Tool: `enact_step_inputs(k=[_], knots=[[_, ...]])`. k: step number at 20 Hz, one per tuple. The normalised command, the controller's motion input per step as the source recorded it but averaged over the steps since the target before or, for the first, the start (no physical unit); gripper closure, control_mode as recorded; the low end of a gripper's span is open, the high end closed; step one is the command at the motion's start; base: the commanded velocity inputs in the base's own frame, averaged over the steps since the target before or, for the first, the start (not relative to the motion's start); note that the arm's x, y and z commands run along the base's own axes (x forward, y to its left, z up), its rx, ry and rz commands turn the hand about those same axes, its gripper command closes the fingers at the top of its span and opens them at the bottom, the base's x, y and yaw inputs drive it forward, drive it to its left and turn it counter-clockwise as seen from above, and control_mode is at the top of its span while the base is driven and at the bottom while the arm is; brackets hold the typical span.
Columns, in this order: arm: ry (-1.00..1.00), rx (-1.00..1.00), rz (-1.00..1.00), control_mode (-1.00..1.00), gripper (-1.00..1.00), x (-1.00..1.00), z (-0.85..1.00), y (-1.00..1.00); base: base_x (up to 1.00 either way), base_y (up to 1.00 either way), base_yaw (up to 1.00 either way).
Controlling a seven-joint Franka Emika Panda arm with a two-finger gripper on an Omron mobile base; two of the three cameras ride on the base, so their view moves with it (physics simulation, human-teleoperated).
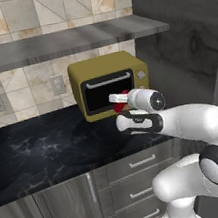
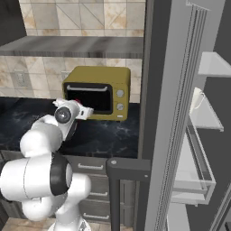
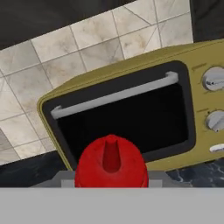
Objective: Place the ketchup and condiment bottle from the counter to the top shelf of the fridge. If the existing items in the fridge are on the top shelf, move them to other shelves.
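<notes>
Gripper (image 1: 122, 100) closed on the ketchup bottle (image 3: 111, 164), a red bottle with a pointed cap, held above the surface (image 1: 47, 147) in front of the toaster oven (image 1: 109, 83). In the hand view the red cap sits centred between the fingertips, nozzle toward the oven door. Bottle looks lifted clear of the surface, though the contact point is hidden by the wrist.

Fridge (image 2: 180, 113) stands open to the right in the right base view; top shelf (image 2: 215, 65) appears bare, well apart from the gripper.

Progress, judged: 1 of 2 bottles picked up, 0 placed. Left: carry ketchup to the top shelf, then fetch the condiment bottle.
</notes>
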Motion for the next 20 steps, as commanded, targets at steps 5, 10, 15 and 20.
enact_step_inputs(k=[5, 10, 15, 20], knots=[[-0.2, 0.01, 0.0, -1.0, 1.0, -0.99, 1.0, -0.02, 0.0, 0.0, 0.0], [-0.06, -0.14, 0.02, -1.0, 1.0, -1.0, 1.0, -0.02, 0.0, 0.0, 0.0], [0.04, -0.45, 0.2, -1.0, 1.0, -1.0, 1.0, 0.0, 0.0, 0.0, 0.0], [0.16, -0.49, 0.23, -1.0, 1.0, -1.0, 0.96, -0.04, 0.0, 0.0, 0.0]])
